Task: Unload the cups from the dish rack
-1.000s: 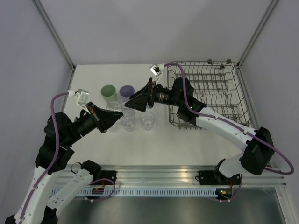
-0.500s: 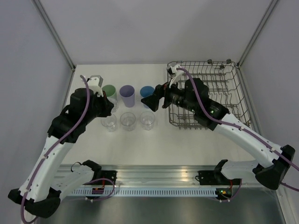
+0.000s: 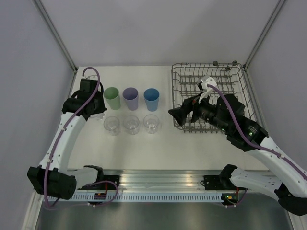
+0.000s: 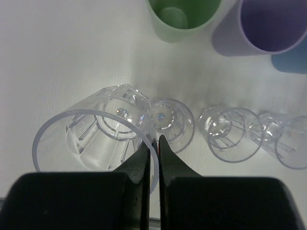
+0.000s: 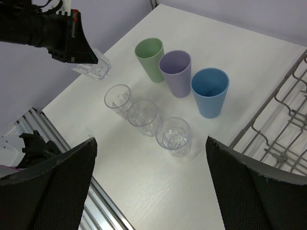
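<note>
A white table (image 3: pixel 144 148) boxed in by pale grey walls (image 3: pixel 144 28) carries everything. The left arm rises along the left edge with its elbow bent and its wrist turned in toward the cups. The left gripper (image 4: pixel 153 142) is pinched on the rim of a clear cup (image 4: pixel 91 139), with the wall caught between its fingers. That cup is tilted, mouth toward the wrist camera, just left of the near row (whether its base touches the table I cannot tell). The right arm reaches from its base across the near left part of the dish rack (image 3: pixel 192 76), which sits at the far right of the table. The right gripper (image 3: pixel 175 115) points left toward the cups, jaws spread wide and holding nothing. Between the grippers the mint green tumbler (image 3: pixel 112 98), lavender tumbler (image 3: pixel 130 98) and blue tumbler (image 3: pixel 151 99) form a far row. Three clear cups (image 3: pixel 131 124) form a near row, all upright and apart from the rack.
</note>
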You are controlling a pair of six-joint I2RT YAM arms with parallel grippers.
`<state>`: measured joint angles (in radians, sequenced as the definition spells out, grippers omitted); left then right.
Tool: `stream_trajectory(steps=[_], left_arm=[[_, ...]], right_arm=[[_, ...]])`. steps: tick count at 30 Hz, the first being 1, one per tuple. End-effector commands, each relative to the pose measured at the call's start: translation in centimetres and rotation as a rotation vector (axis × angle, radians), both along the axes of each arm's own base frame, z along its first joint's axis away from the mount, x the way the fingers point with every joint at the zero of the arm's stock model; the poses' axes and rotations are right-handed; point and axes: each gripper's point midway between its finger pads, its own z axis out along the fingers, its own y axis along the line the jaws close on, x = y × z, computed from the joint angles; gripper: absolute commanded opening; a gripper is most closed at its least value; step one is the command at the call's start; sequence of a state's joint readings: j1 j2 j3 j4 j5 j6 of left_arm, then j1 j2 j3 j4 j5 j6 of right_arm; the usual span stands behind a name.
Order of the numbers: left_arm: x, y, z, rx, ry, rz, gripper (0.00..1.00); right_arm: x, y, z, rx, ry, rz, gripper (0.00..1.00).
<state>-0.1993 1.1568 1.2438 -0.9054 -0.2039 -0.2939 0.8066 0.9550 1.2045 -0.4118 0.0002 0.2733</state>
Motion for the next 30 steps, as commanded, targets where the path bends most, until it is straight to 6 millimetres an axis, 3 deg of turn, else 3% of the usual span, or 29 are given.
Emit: stream_trajectory(steps=[1, 10, 14, 20, 30], left_arm=[[1.3, 1.5, -0.8, 0.029, 0.045, 0.019, 0.02], [2.0, 3.8, -4.9, -0.005, 0.189, 0.082, 0.02], [3.2, 4.9, -6.5, -0.043, 0.227, 0.105, 0.02], [3.4, 7.0, -8.5, -0.032, 0.275, 0.178, 0.02], [2.7, 8.1, -13.1, -0.012, 0.325, 0.238, 0.02]], right_arm=[[-1.3, -1.9, -1.5, -0.062, 0.016, -0.009, 0.98], [-6.3, -5.1, 1.1, 0.034, -0.035, 0.063, 0.98], [-7.3, -6.0, 1.4, 0.041, -0.065, 0.075, 0.98], [-7.8, -6.8, 1.7, 0.031, -0.103, 0.073, 0.98], [-8.1, -7.6, 2.0, 0.021, -0.154, 0.067, 0.98]])
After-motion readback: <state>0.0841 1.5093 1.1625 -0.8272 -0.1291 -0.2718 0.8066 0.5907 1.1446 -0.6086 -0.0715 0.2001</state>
